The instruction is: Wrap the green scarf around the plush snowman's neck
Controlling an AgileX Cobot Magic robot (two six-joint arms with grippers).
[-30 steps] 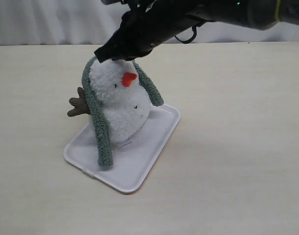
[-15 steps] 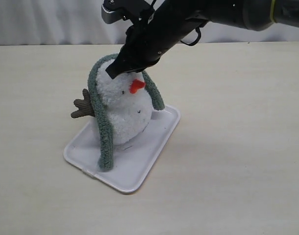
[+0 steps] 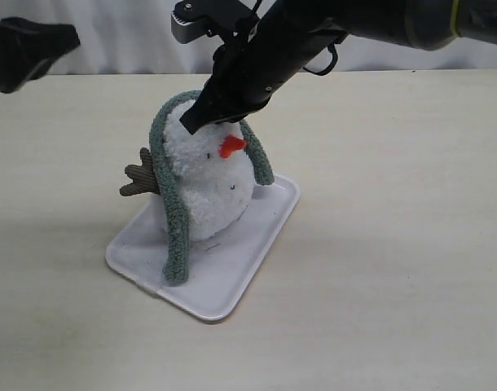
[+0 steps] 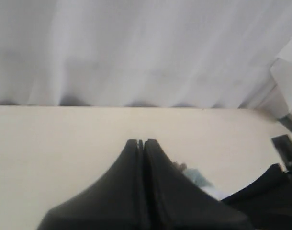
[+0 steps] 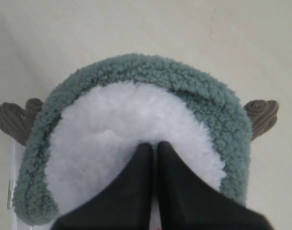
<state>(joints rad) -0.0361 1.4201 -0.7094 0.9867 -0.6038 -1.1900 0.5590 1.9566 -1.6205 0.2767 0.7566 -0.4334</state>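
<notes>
While the longer end of the green scarf (image 3: 169, 212) is trailing down onto the near part of the white tray (image 3: 232, 285), the strip is not yet sitting where it belongs. It is arching over the crown of the snowman (image 3: 208, 187) like a hood, and its shorter end is hanging down the far side. The neck (image 3: 220, 167) below the orange nose (image 3: 232, 147) is lying bare.

The snowman is standing upright on the tray, one brown twig arm (image 3: 140, 175) sticking out over the bench (image 3: 395, 244). The drape looks deliberate: with the middle of the scarf lying over the head, it is probably waiting to be slid down the back to the crease.

The right hand (image 5: 153, 145) is pressing its tips into the white fluff at the front of the head, just inside the arch. Its fingers are squeezed together and gripping nothing, so it is likely steadying the toy or nudging the strip. Its arm is slanting down from the upper right, reaching across the middle.

Farther back, the left hand (image 4: 142, 142) is hovering over the bench well apart from the snowman. It is likewise pinched tight and empty, with the pale curtain (image 4: 136, 48) hanging behind it.
</notes>
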